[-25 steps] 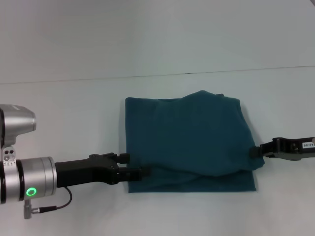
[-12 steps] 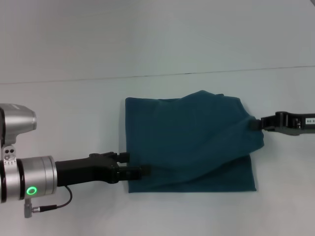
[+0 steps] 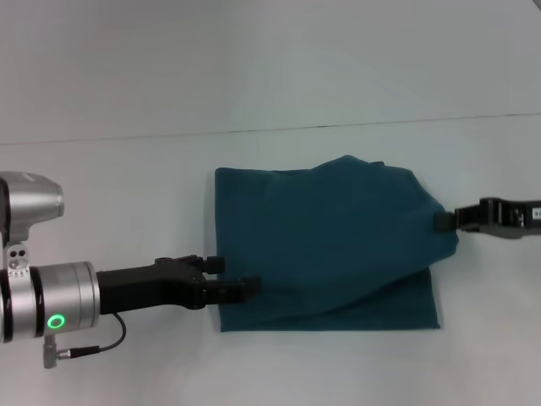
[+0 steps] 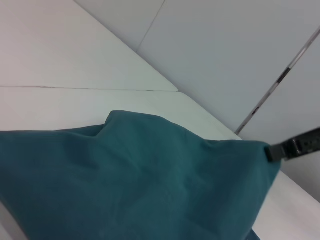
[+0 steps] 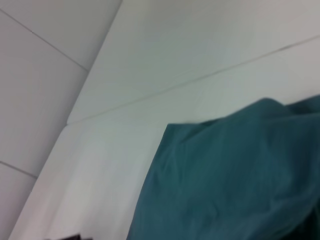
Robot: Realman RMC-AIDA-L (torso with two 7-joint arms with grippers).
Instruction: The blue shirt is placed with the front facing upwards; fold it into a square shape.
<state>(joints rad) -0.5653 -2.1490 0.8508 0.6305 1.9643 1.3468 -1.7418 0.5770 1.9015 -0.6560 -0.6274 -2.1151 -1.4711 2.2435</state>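
The blue shirt (image 3: 330,237) lies folded into a rough rectangle in the middle of the white table (image 3: 118,194), plain side up, with no print showing. My left gripper (image 3: 243,288) is at its near left corner, open above the cloth edge. My right gripper (image 3: 443,222) is shut on the right edge of the top layer and holds it raised, so a taut fold runs across to the left gripper. The left wrist view shows the shirt (image 4: 130,180) rising to a peak at the right gripper (image 4: 272,151). The shirt (image 5: 235,180) fills the lower part of the right wrist view.
A seam line (image 3: 254,131) crosses the table behind the shirt. Bare white table surface surrounds the shirt on all sides.
My right gripper has carried the top layer's right edge up and away from me, lifting that layer. The left gripper has stayed almost still at the near left corner.
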